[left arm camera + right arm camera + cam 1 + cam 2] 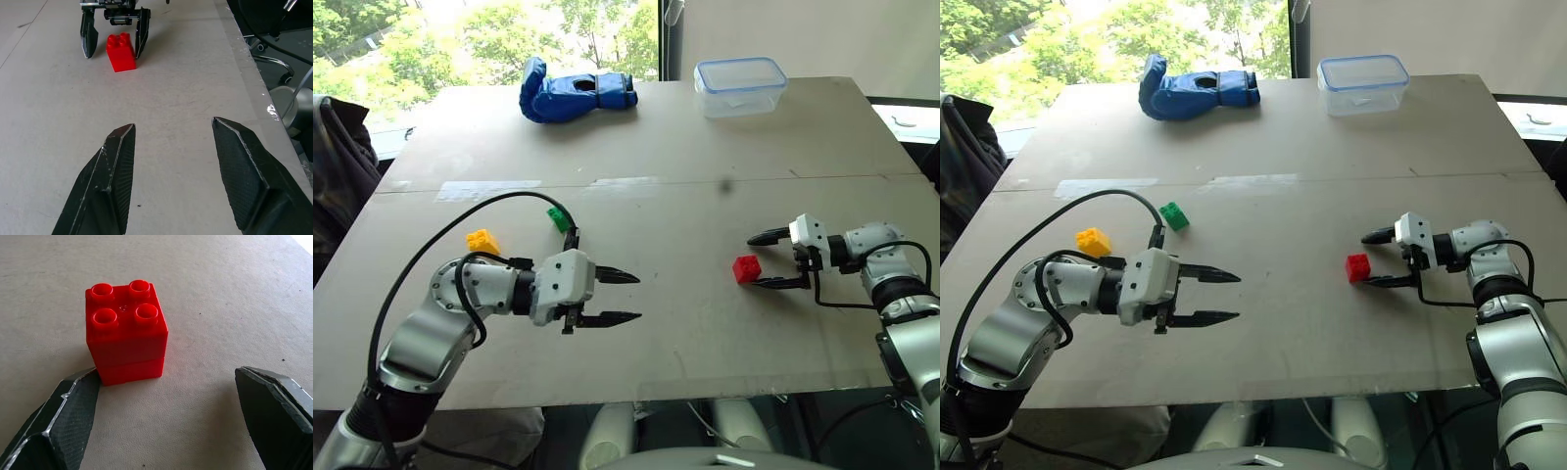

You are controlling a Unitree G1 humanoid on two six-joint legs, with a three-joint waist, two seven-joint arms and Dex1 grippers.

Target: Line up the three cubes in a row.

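Observation:
Three studded cubes lie on the grey table (pixel 685 176). The yellow cube (pixel 482 240) and the green cube (pixel 559 217) sit at the left, a hand's width apart. Just right of them, my left gripper (pixel 637 297) hovers open, pointing right, with nothing between its fingers. The red cube (pixel 747 268) stands alone at the right. My right gripper (pixel 1365 260) is open and points left, its fingertips either side of the red cube's near end. In the right wrist view the red cube (pixel 126 333) sits close against one fingertip (pixel 73 401), well apart from the other.
A blue glove (pixel 576 90) and a clear plastic container (pixel 740 86) lie along the table's far edge. A dark garment (pixel 337 166) hangs past the left edge. A black cable (pixel 509 196) arcs over the table beside the green cube.

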